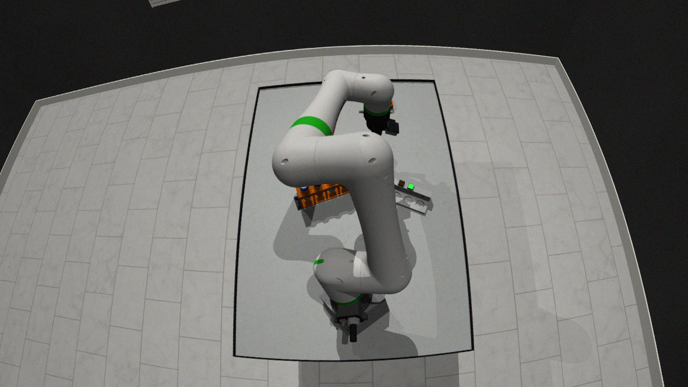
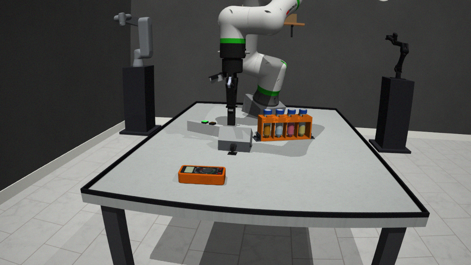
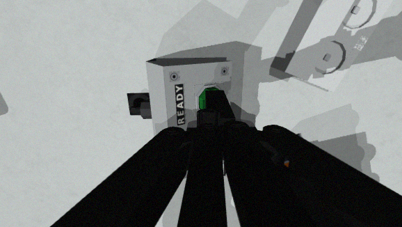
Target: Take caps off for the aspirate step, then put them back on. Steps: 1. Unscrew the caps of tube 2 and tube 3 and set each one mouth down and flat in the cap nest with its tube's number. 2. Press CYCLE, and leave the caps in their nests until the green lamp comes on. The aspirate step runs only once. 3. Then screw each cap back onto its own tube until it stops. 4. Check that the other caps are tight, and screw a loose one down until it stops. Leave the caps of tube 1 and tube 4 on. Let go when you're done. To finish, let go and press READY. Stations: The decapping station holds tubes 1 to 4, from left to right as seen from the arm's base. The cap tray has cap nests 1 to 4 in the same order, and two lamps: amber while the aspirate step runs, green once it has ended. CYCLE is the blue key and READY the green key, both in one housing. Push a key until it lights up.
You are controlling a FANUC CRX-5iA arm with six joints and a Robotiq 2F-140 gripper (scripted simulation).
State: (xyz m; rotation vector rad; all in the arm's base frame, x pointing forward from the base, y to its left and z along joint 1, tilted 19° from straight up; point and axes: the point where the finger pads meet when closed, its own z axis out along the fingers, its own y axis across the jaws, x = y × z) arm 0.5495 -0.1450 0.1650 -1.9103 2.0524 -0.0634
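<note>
Grey counter (image 2: pixel 296 184), centre frame: closed, empty fingers bear on the stiff READY key (image 3: pixel 204 97); push squarely, centred.

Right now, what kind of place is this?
Likely a lab bench test cell: a rack of capped sample tubes, a push-button box under the shut gripper, and a multimeter.

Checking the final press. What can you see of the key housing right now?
The housing is a plain grey box on the table, between the cap tray and the orange tube rack. Its top face has two small screws and a vertical READY label. A black stub sticks out of one side. The shut tool stands upright with its tips over the green key, hiding most of it. The blue key is hidden.
</note>
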